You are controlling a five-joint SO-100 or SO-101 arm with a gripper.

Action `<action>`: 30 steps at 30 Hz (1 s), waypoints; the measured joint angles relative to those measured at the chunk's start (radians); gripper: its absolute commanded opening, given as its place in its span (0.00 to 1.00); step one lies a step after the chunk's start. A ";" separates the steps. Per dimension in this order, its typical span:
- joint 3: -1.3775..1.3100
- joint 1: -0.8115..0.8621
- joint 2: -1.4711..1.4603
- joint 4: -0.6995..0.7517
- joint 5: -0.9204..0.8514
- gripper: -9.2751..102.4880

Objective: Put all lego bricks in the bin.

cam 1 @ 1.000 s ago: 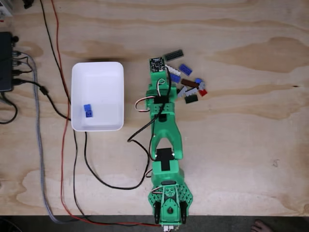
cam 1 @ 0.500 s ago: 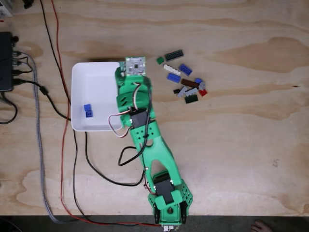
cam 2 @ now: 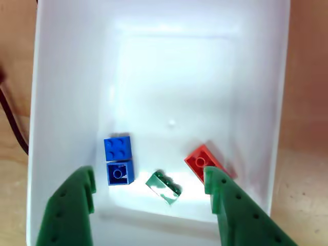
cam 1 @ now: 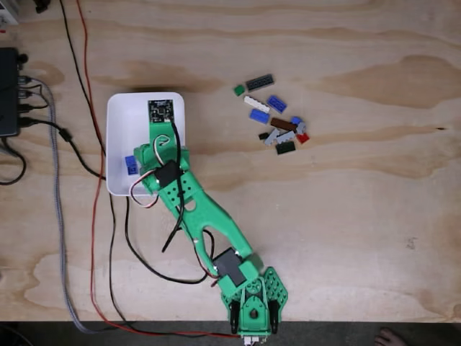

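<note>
1. Fixed view: the green arm (cam 1: pixel 194 209) reaches from its base at the bottom edge up and to the left, and its wrist end lies over the white bin (cam 1: pixel 119 115) on the wooden table (cam 1: pixel 360 216). A blue brick (cam 1: pixel 130 165) shows in the bin just left of the arm. The jaws themselves are hidden under the wrist here, so their state cannot be told from this view.
2. Same view: a loose cluster of lego bricks (cam 1: pixel 274 119) lies on the table well to the right of the bin, apart from the arm; green, black, white, blue, brown, grey and red pieces show. Cables (cam 1: pixel 92 216) run down the left side past a black box (cam 1: pixel 7 92).
3. Other view: it looks down into the bin (cam 2: pixel 66 61), with the jaws (cam 2: pixel 148 187) spread wide and gripping nothing. Between the two green fingers (cam 2: pixel 72 205) lies a small green brick (cam 2: pixel 163 187), tilted on the bin floor. A blue brick pair (cam 2: pixel 119 160) sits just beside the left finger, and a red brick (cam 2: pixel 202 161) touches or is overlapped by the right finger's tip.
</note>
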 measured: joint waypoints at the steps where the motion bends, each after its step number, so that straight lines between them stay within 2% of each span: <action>1: 0.017 0.037 0.028 0.000 0.000 0.33; 4: 0.098 0.210 0.204 -0.008 -0.041 0.32; 7: 0.176 0.288 0.344 -0.031 -0.072 0.31; 13: 0.931 0.583 0.747 -0.275 -0.403 0.30; 16: 1.163 0.698 0.736 -0.425 -0.480 0.30; 20: 1.169 0.747 0.709 -0.561 -0.499 0.30; 25: 1.069 0.807 0.370 -0.782 -0.495 0.31; 30: 0.983 0.867 0.169 -0.913 -0.517 0.31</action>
